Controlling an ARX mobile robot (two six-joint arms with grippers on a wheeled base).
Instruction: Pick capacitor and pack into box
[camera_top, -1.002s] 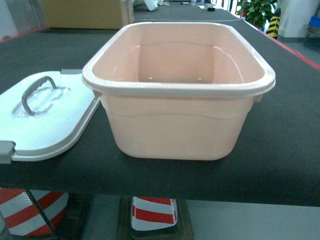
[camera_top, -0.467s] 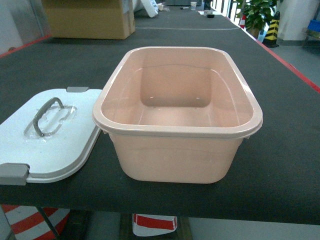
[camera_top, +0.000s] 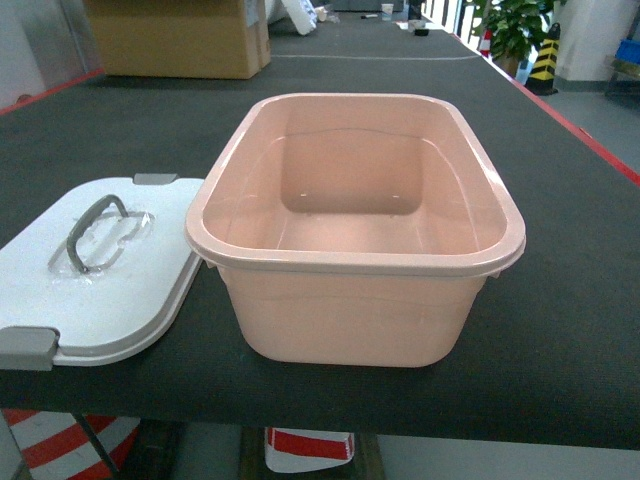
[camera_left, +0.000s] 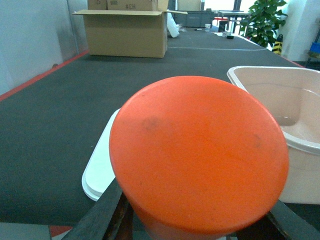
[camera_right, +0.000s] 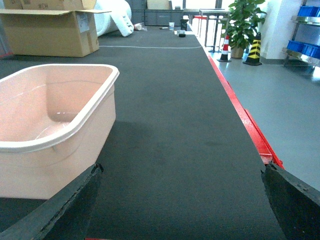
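The pale pink box (camera_top: 340, 320) stands open and empty in the middle of the dark table, its white lid (camera_top: 110, 290) with the grey handle lying flat to its left. In the left wrist view an orange cylinder, the capacitor (camera_left: 200, 150), fills the frame with its round flat end. My left gripper (camera_left: 192, 222) is shut on it, dark fingers (camera_left: 100, 217) showing on either side, with the lid (camera_left: 100, 170) and the box (camera_left: 300, 100) beyond. My right gripper (camera_right: 180, 195) is open and holds nothing, to the right of the box (camera_right: 55, 145). Neither gripper shows in the head view.
A brown cardboard carton (camera_top: 180, 40) stands at the table's far left. A red strip (camera_right: 245, 125) marks the table's right edge, with grey floor, a potted plant (camera_right: 242, 22) and blue bins (camera_right: 305, 47) beyond. A red-and-white striped cone (camera_top: 60, 440) stands below the front edge.
A second ago the head view looked lower and closer at the box; it has since risen to look down into it. Nothing has moved in the last half second.
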